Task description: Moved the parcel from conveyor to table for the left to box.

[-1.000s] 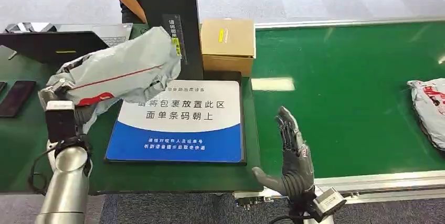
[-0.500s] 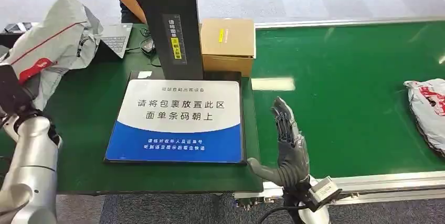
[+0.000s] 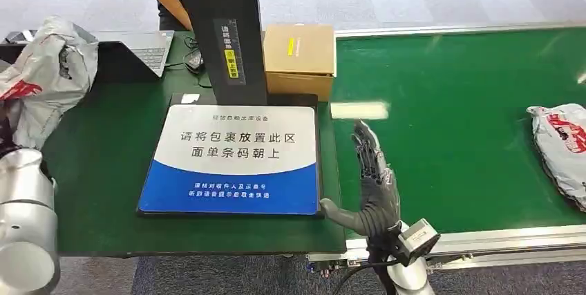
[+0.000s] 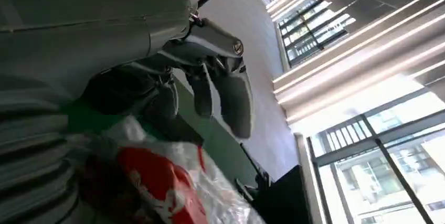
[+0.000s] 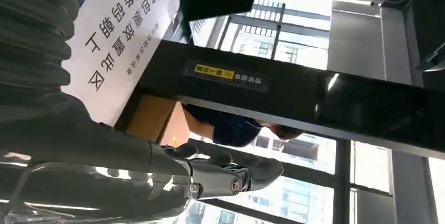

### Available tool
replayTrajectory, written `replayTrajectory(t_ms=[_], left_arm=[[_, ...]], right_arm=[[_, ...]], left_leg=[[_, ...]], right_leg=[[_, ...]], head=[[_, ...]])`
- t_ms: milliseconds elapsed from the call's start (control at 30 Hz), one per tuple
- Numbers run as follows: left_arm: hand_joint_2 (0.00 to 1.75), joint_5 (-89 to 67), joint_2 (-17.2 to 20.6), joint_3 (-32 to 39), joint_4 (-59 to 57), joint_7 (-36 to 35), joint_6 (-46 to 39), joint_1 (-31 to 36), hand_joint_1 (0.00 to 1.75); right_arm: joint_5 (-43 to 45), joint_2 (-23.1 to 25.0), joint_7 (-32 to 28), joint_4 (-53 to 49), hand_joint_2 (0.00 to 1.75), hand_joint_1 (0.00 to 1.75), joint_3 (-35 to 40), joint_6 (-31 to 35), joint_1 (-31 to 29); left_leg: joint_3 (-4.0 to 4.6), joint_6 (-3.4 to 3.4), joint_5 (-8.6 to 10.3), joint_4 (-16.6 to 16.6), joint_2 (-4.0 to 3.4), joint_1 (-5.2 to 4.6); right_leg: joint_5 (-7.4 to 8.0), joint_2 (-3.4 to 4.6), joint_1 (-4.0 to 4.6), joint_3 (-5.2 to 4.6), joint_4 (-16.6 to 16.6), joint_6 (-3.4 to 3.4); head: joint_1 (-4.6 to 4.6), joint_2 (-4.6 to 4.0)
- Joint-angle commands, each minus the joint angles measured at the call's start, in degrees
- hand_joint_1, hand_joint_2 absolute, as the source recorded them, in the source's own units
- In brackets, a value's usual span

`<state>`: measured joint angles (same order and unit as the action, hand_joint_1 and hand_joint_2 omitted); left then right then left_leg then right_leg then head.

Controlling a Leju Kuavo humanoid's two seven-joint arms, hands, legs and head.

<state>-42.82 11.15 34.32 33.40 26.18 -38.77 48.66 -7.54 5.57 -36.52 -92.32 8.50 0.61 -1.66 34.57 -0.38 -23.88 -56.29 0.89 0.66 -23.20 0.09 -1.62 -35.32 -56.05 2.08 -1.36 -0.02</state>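
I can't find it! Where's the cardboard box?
Head view: the box sits at the table's far edge, right of the black post, beside the green conveyor.

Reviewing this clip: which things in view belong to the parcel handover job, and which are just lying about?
Belongs to the job:
grey parcel, beside the left hand
right hand, open, holding nothing
green conveyor
second parcel on the conveyor
placement sign

Lying about:
cardboard box
laptop
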Motion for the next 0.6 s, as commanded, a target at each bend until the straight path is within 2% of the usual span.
replayTrajectory(t_ms=[33,333,533,600], left_arm=[[0.0,0.64,-0.86,2.2,-9.48,1.73,-0.03,5.09,0.0],[0.0,5.26,-4.25,-2.85,-3.77,4.44,3.17,3.63,0.0],[0.0,11.46,-7.71,-11.25,5.59,4.83,8.35,-0.32,0.0],[0.0,13.75,-8.69,-14.54,10.31,4.85,9.02,-2.77,0.0]], right_arm=[[0.35,0.57,0.17,2.34,1.75,0.0,-0.14,0.46,-0.01],[-0.17,1.12,-0.1,1.68,1.75,0.0,-1.54,0.04,0.91],[-0.94,1.97,-0.05,1.62,1.75,0.0,-2.42,-0.57,1.22],[-1.07,2.04,-0.07,1.15,1.75,0.0,-2.54,-0.65,1.88]], left_leg=[[-0.15,0.01,-0.04,0.02,0.1,0.03],[-0.18,0.01,-0.08,-0.05,0.19,0.06],[-0.11,0.02,-0.03,-0.02,0.15,0.04],[-0.33,0.04,-0.12,-0.01,0.16,0.04]], right_leg=[[-0.09,-0.16,0.06,0.2,0.0,-0.12],[-0.15,-0.27,0.1,0.23,-0.02,-0.16],[-0.08,-0.21,0.06,0.15,0.03,-0.11],[-0.18,-0.27,0.09,0.39,0.04,-0.18]], head=[[0.0,0.0],[0.0,0.0],[0.0,0.0],[0.02,0.0]])
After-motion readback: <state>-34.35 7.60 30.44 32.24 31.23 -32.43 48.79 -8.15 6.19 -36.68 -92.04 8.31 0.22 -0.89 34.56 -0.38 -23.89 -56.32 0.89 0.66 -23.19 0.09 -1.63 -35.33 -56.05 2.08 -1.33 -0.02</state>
